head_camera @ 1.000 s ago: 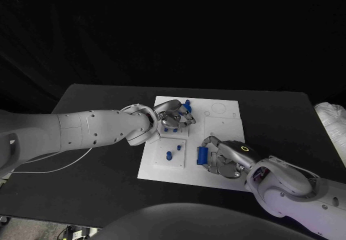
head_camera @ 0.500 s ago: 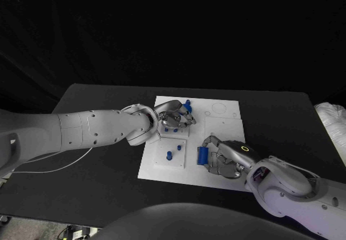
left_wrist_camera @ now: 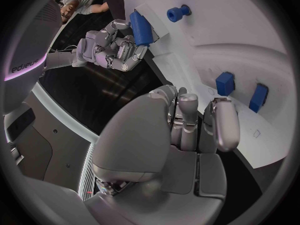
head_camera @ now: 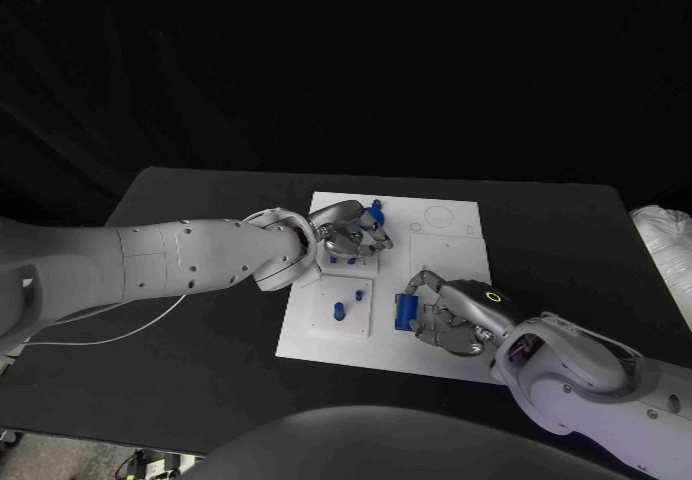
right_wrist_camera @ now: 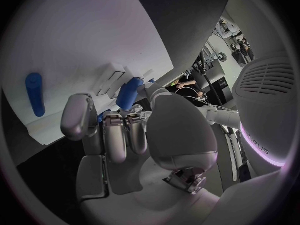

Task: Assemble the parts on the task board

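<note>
The board (head_camera: 433, 255), a white plate, lies at the middle of the head view on the black table (head_camera: 202, 210).

The left hand (head_camera: 346, 232) reaches in from the left edge and sits over the board's upper left part. Its fingers (left_wrist_camera: 224, 126) are curled in close together; whether they pinch anything cannot be told. A blue part (head_camera: 375, 212) shows just above that hand, partly covered by it, so contact cannot be judged. Two small blue parts (head_camera: 339, 260) peek out just below the hand. In the left wrist view two blue blocks (left_wrist_camera: 225, 81) sit on the board beyond the fingertips, apart from them, and a blue spool-shaped part (left_wrist_camera: 177, 13) lies farther off near the circle's top.

The right hand (head_camera: 459, 315) comes from the lower right and rests over the board's lower right part. Its fingers close round a long blue part (head_camera: 407, 310), which lies at the hand's left side, just right of centre in the head view. The hand's back hides much of the board under it.

Left of the long part, two small blue pegs (head_camera: 346, 303) stand in a raised white block (head_camera: 325, 322) at the board's lower left, apart from both hands. A faint circle outline (head_camera: 437, 216) marks the board's upper right.

A white cable (head_camera: 116, 335) trails over the table at left, and a pale bundle (head_camera: 666, 250) lies at the right edge, well apart from the board.
</note>
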`<state>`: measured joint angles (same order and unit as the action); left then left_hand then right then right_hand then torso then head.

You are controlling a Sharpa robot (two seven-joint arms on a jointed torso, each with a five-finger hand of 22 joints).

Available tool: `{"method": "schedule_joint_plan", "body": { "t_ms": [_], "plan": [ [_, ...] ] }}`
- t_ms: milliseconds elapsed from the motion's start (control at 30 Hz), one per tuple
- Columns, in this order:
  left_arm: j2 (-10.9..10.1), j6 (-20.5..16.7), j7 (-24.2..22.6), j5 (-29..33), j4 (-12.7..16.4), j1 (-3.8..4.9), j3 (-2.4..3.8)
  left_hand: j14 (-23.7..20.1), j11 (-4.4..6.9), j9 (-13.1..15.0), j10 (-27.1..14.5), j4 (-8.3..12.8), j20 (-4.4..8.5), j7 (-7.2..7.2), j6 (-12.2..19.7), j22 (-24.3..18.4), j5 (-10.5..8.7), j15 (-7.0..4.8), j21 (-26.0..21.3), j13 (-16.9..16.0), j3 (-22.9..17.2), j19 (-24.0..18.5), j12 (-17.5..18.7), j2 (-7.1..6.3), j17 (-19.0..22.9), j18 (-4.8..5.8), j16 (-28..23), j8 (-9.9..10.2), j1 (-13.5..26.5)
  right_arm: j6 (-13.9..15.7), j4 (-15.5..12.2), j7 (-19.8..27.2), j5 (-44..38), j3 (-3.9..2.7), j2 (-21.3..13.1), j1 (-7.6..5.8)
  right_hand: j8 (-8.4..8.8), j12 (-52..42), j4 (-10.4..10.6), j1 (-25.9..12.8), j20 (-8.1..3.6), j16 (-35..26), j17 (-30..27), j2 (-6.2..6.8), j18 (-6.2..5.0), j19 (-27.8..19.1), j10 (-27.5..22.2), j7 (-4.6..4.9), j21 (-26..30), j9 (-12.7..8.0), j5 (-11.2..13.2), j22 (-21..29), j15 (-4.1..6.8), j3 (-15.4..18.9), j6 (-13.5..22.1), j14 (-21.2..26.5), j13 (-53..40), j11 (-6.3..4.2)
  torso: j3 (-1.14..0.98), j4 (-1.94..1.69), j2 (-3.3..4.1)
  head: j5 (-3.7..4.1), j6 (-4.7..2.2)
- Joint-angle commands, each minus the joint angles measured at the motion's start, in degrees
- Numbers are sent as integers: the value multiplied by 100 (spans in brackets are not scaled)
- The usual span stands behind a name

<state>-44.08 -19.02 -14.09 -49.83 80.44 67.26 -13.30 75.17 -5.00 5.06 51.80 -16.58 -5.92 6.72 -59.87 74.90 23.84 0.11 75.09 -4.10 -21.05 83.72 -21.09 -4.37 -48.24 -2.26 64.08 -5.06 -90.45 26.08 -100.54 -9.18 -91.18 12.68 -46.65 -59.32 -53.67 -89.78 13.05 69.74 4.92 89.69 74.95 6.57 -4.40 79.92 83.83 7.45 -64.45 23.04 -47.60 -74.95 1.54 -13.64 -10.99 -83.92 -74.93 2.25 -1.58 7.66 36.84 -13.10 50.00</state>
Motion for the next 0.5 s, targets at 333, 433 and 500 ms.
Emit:
{"method": "schedule_joint_plan", "body": {
  "t_ms": [333, 433, 500],
  "plan": [
    [7, 100, 9, 19, 10, -2, 4, -33, -16, 7, 12, 11, -21, 43, -14, 1075, -22, 8, -21, 7, -36, -15, -25, 4, 6, -100, -21, -18, -65, 164, -46, 288, 222, 5, -48, 14, 48, -22, 137, -133, -17, 31, 1505, 8, -60, 19, 617, 52, -4, -74, -81, -844, -15, -51, -16, -608, -1507, 1, 0, 0, 2, -10, 0],
    [6, 106, 12, 19, 10, -3, 4, -33, -16, 7, 12, 11, -21, 43, -14, 1075, -22, 8, -21, 7, -36, -15, -25, 4, 6, -100, -21, -18, -65, 128, -56, 271, 230, 5, -53, 15, 92, -12, 139, -137, -14, 31, 1505, 33, -65, 5, 604, 57, 26, -116, 6, -837, -19, -62, 28, -608, -1496, 6, 1, 3, 1, -16, 0],
    [5, 110, 15, 19, 11, -3, 4, -33, -16, 7, 12, 11, -21, 43, -14, 1075, -22, 8, -21, 7, -36, -15, -25, 4, 6, -100, -21, -18, -65, 66, -65, 241, 226, 5, -58, 17, 281, 20, 120, -129, -4, 31, 1505, 77, -78, -36, 561, 77, 106, -239, 363, -817, -34, -63, 284, -608, -1459, 23, 0, 1, 2, -17, 0]
  ]
}}
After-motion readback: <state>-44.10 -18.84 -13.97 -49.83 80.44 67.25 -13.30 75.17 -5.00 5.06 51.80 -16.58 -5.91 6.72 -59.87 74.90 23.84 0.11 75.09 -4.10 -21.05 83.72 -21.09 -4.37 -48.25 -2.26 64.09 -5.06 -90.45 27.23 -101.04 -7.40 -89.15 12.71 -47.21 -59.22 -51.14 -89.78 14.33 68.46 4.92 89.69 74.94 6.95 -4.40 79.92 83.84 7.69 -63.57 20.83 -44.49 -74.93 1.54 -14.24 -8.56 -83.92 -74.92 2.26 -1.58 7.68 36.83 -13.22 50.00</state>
